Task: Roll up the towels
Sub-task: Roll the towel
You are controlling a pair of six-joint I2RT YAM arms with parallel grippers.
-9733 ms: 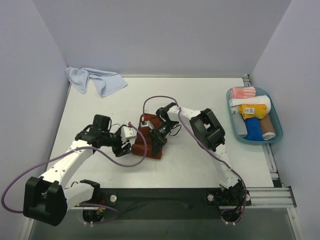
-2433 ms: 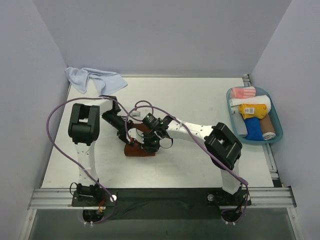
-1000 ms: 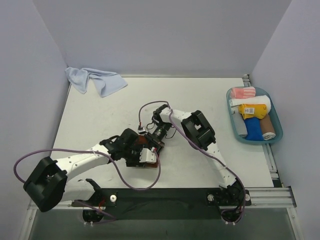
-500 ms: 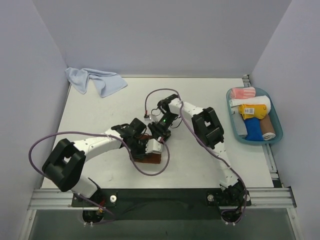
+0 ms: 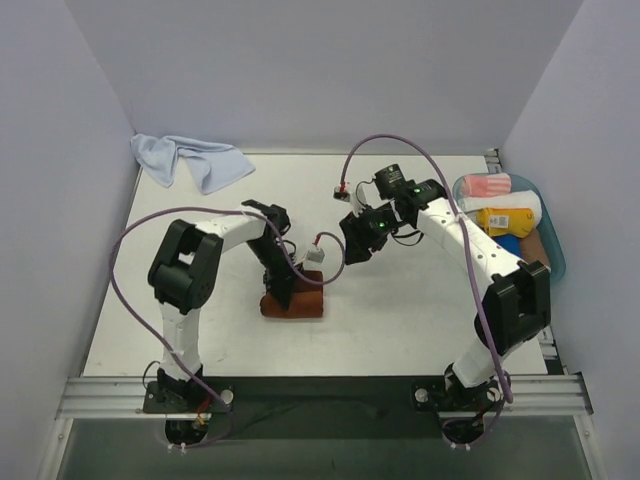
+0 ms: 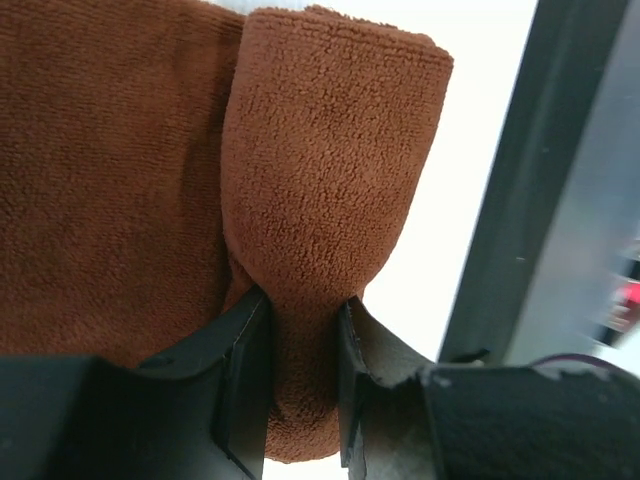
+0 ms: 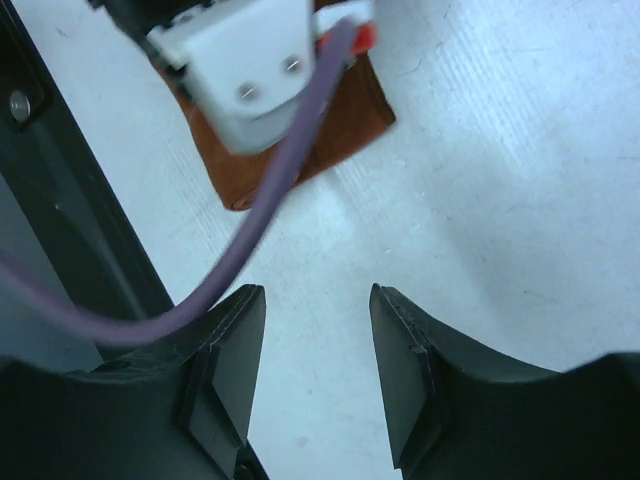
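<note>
The rust-brown towel (image 5: 295,305) lies near the table's front middle, partly rolled. In the left wrist view its rolled part (image 6: 330,170) runs away from me beside the flat part (image 6: 110,170). My left gripper (image 6: 300,370) is shut on the near end of that roll and reaches it from above in the top view (image 5: 283,286). My right gripper (image 5: 352,250) hangs open to the towel's right, apart from it, with bare table between its fingers (image 7: 315,320). The pale light-blue towel (image 5: 190,160) lies crumpled in the back left corner.
A blue tray (image 5: 515,284) at the right edge holds several rolled cloths, among them a pink-striped one (image 5: 487,185) and a yellow one (image 5: 505,221). The left arm's purple cable (image 7: 270,210) crosses the right wrist view. A black rail (image 5: 320,392) runs along the table's front edge.
My left gripper has closed on the roll's end. My right gripper has opened, let go of the brown towel and drawn back to the right.
</note>
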